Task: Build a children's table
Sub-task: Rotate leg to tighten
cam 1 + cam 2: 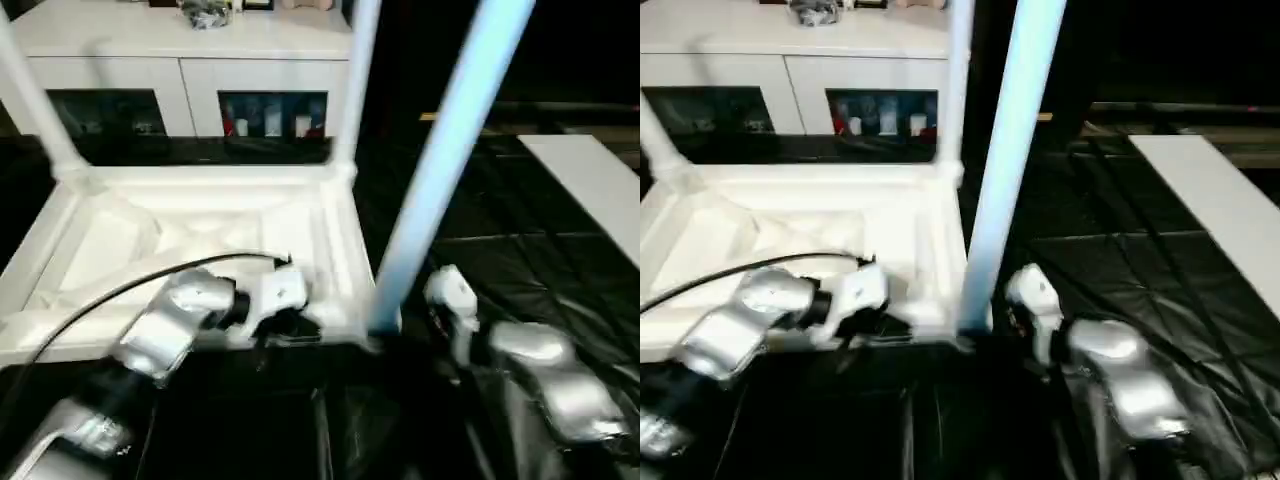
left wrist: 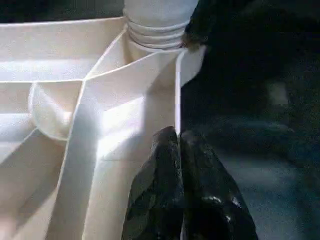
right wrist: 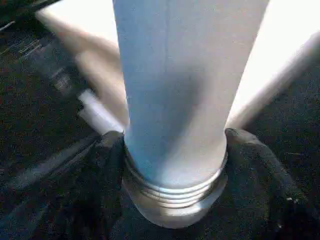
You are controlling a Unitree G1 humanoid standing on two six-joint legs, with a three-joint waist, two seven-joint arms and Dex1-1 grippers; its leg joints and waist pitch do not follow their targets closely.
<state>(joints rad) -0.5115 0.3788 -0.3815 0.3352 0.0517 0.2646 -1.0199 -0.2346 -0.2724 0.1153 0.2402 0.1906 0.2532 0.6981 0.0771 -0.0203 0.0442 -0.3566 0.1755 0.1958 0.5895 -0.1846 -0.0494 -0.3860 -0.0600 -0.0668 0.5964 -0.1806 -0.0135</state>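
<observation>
White plastic tabletop (image 1: 200,240) lies ribbed side up on the black floor (image 1: 1140,270), with two legs already standing at its far corners. We hold our left tool (image 2: 177,165) pressed together against the near rim. Our right tool (image 3: 172,150) straddles the third leg (image 1: 440,170) at its threaded base by the near right corner socket. Risk: the leg leans, so it may cross-thread or tip if released.

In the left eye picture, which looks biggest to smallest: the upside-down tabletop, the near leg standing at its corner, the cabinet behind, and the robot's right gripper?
1. Tabletop
2. Cabinet, cut off by the frame, so unsure against the tabletop
3. Near leg, enlarged by nearness
4. Right gripper
</observation>
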